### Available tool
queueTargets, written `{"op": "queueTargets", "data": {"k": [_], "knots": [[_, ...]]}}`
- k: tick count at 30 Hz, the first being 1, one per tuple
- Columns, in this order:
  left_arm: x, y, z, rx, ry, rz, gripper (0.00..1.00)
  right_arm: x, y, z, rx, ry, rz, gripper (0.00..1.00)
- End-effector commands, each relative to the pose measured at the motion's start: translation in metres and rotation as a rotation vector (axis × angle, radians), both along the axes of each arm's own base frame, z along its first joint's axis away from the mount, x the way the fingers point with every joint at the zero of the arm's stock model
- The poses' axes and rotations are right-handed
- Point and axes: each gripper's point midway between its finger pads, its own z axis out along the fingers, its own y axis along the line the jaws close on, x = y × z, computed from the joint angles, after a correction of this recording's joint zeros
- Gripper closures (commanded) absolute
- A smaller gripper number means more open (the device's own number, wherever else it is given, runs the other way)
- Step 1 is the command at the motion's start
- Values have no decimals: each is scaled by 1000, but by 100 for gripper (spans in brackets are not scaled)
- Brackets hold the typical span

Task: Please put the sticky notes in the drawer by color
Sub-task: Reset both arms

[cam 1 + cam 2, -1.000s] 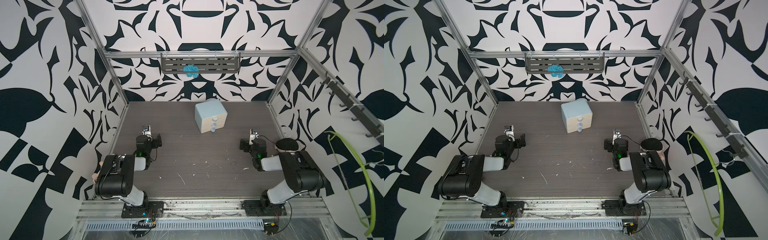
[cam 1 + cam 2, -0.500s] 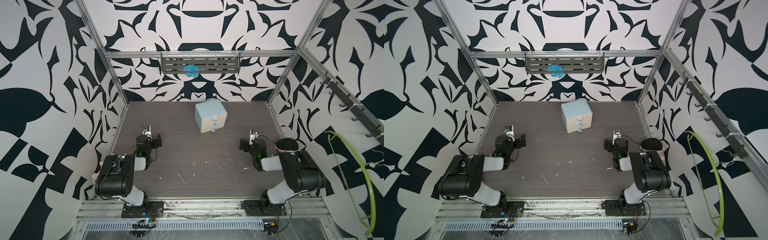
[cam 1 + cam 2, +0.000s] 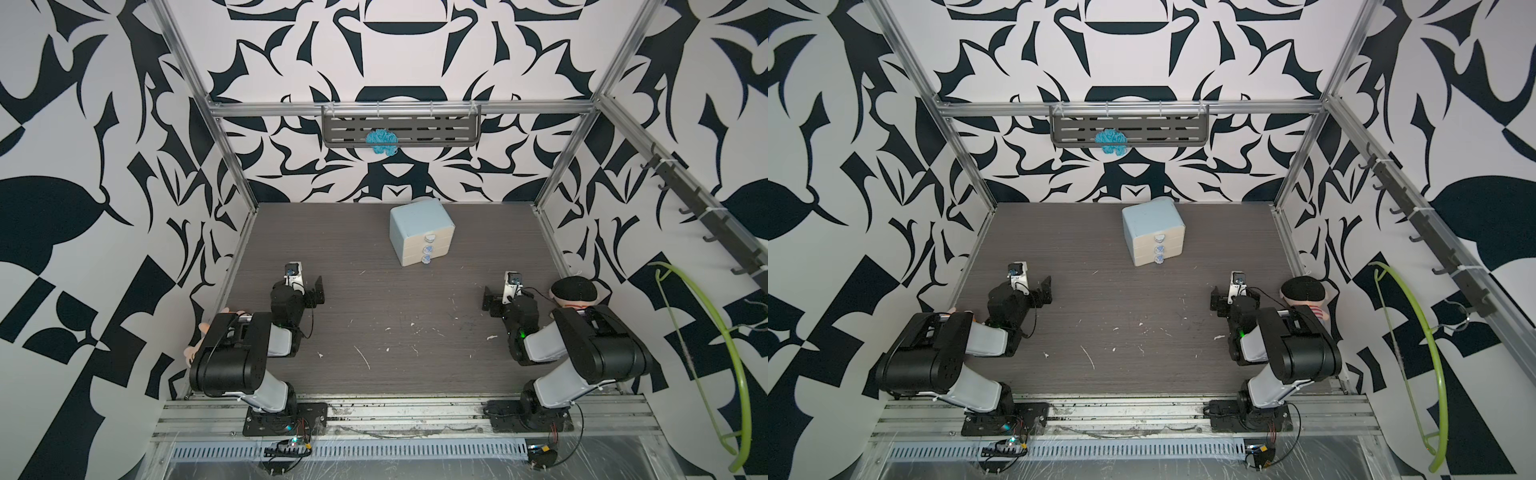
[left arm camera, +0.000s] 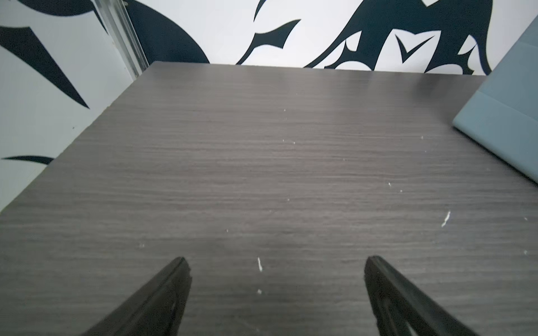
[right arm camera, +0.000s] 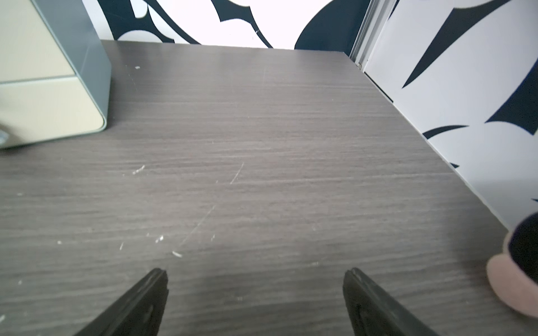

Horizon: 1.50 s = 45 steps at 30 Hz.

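Dark wood-grain table point(image 3: 395, 332) is sitting inside black-and-white patterned walls. Both arms are crouching folded near the front edge, the left arm point(image 3: 249, 353) and the right arm point(image 3: 582, 349) at opposite sides. The left gripper point(image 4: 275, 261) and right gripper point(image 5: 254, 273) are hovering low over the tabletop, pointing toward the back wall, jaws spread wide, holding nothing. The drawer point(image 3: 422, 237) is standing closed near the back centre, well apart from both

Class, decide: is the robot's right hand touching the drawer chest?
Apart. The right wrist view shows bare tabletop between the open right hand and the drawer chest.
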Motion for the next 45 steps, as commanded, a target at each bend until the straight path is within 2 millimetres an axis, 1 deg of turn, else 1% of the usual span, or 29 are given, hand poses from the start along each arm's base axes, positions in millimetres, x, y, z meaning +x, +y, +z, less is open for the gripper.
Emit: {"op": "queueTargets", "data": {"k": [1,4,16,19,21,26,30,32,39,41,45], "knots": [[12,-2,4,3,29,-10,1,22,8,26,-7,-63,40,1],[16,3,1,2,59,18,1,22,9,24,-7,-46,42,1],[17,9,0,6,63,61,1,23,7,24,-8,-42,35,1],[14,23,3,0,36,153,1,22,7,24,-9,-45,36,1],[16,20,2,4,48,135,1,22,7,24,-9,-45,36,1],[14,11,3,6,39,79,1,21,8,25,-7,-54,40,1],[0,4,14,-1,-42,35,1,15,10,28,-6,-85,54,1],[-3,3,15,-2,-66,29,1,13,10,29,-5,-97,57,1],[10,8,4,7,19,56,1,16,10,27,-6,-82,56,1],[17,15,1,8,58,100,1,17,10,27,-6,-77,55,1],[17,16,1,7,54,108,1,18,10,26,-7,-67,54,1]]}}
